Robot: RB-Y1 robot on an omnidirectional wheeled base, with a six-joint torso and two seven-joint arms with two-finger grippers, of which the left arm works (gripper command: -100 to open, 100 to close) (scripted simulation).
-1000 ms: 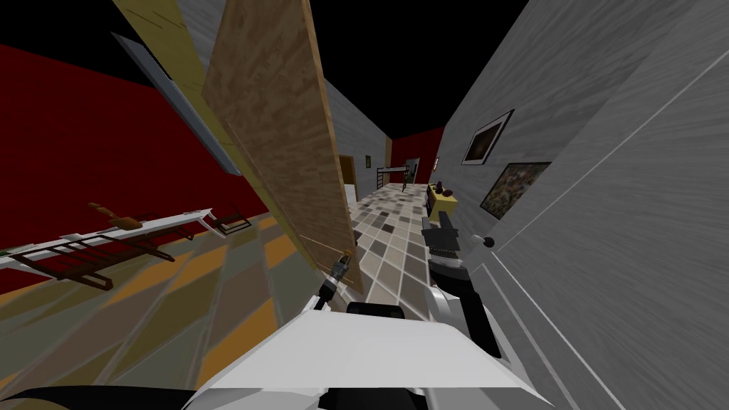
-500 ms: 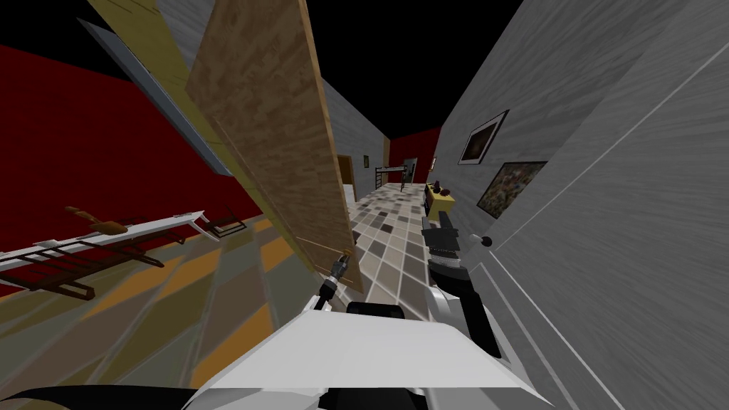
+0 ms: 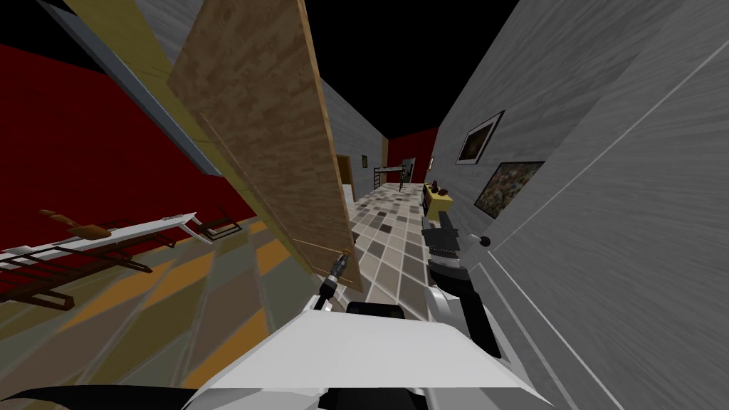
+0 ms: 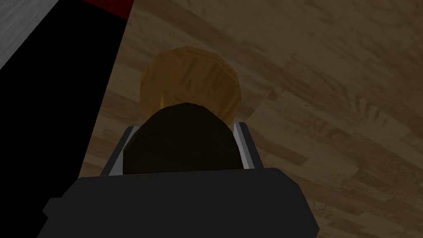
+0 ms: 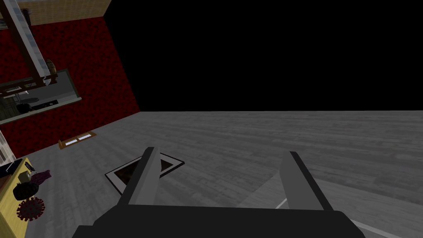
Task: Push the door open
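Observation:
The door point(image 3: 270, 135) is a tall brown wood-grain panel standing ajar just ahead on my left. In the head view its small knob point(image 3: 347, 251) sits near the door's free edge, with my left gripper point(image 3: 342, 262) at it. The left wrist view shows the left gripper point(image 4: 181, 138) shut on the dark knob point(image 4: 181, 124), one finger point(image 4: 244, 142) pressed to each side. A round golden plate point(image 4: 190, 74) lies behind the knob on the door's face point(image 4: 330, 103). My right gripper point(image 3: 441, 229) is raised beside the grey wall, and in the right wrist view the right gripper point(image 5: 221, 173) is open and empty.
A grey wall point(image 3: 605, 178) with two pictures point(image 3: 480, 137) and a grey door with a round knob point(image 3: 485, 241) runs close on my right. A tiled corridor point(image 3: 391, 235) leads ahead past a yellow cabinet point(image 3: 440, 201). A long white table point(image 3: 107, 236) stands left by a red wall.
The door's face has grown broader, turning more toward me. The table and red wall slid left as my view shifted. My left gripper stayed on the knob.

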